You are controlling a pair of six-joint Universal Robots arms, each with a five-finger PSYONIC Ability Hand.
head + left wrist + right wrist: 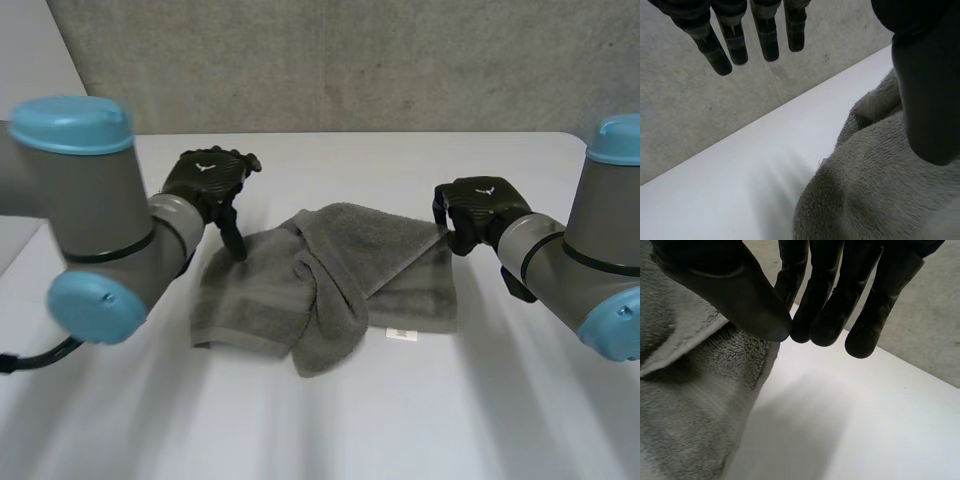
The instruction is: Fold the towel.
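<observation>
A grey towel [330, 280] lies rumpled on the white table [330, 420], with one flap thrown diagonally across its middle. My left hand [205, 175] hovers over the towel's far left corner, open: its fingers [735, 45] hang straight and apart from the thumb, whose tip points down at the cloth [875, 180]. At the far right corner is my right hand [480, 205]. Its thumb [730, 290] is pressed against its fingertips, and the towel's edge [685, 405] runs up into that pinch.
A small white label [399, 334] sticks out at the towel's near right edge. A grey concrete wall [350, 60] stands behind the table's far edge. Bare tabletop lies in front of the towel and on both sides.
</observation>
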